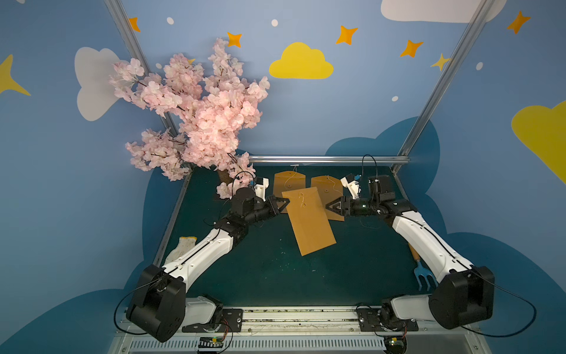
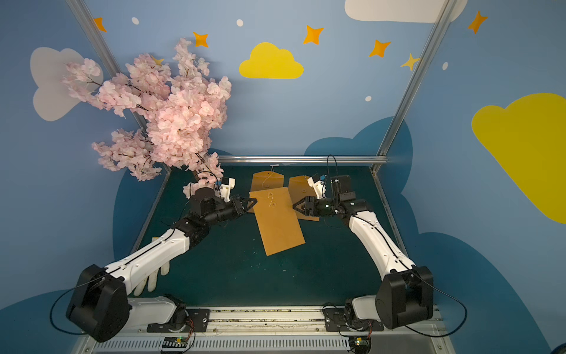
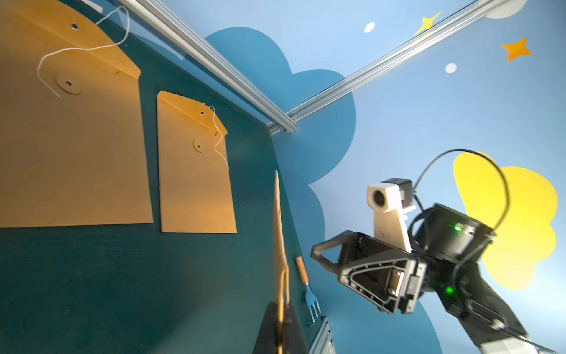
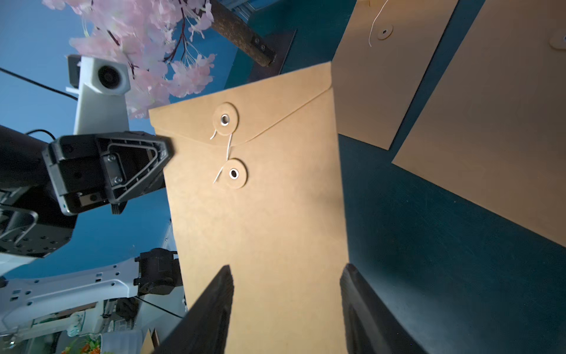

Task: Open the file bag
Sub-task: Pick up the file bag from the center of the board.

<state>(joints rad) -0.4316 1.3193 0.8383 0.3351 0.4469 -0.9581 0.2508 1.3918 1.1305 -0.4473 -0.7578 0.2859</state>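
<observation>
I see one dark green desk (image 1: 269, 275) filling the lower middle of both top views. One pink blossom tree (image 1: 202, 116) rises from its upper left corner. Two arms reach in from the bottom of the frame: the left arm (image 1: 199, 251) from the lower left, the right arm (image 1: 425, 242) from the lower right.

I count three brown paper bags. The file bag (image 1: 309, 220) sits tilted at the centre of the frame. The rear left bag (image 1: 289, 184) and the rear right bag (image 1: 326, 187) lie flat side by side above it. Its upper corners overlap both of them in the picture.

One white glove (image 1: 183, 248) lies at the desk's left edge, partly under the left arm. One blue garden fork (image 1: 421, 272) with a wooden handle lies at the right edge, beside the right arm.

My left hand (image 1: 286, 200) is pinched tight on the file bag's upper left corner. In the left wrist view the paper runs edge-on out from between its fingers (image 3: 266, 334). My right hand (image 1: 328, 204) has its jaws apart just beside the bag's right edge, gripping nothing. The right wrist view shows its two fingers (image 4: 214, 306) spread wide.

On the file bag I count two round discs, the upper disc (image 4: 225, 119) on the flap and the lower disc (image 4: 234, 173) on the body. One white string (image 4: 229, 147) runs between them, and the flap lies shut. Each rear bag trails one loose cord: the left cord (image 3: 85, 49) and the right cord (image 3: 219, 138).
</observation>
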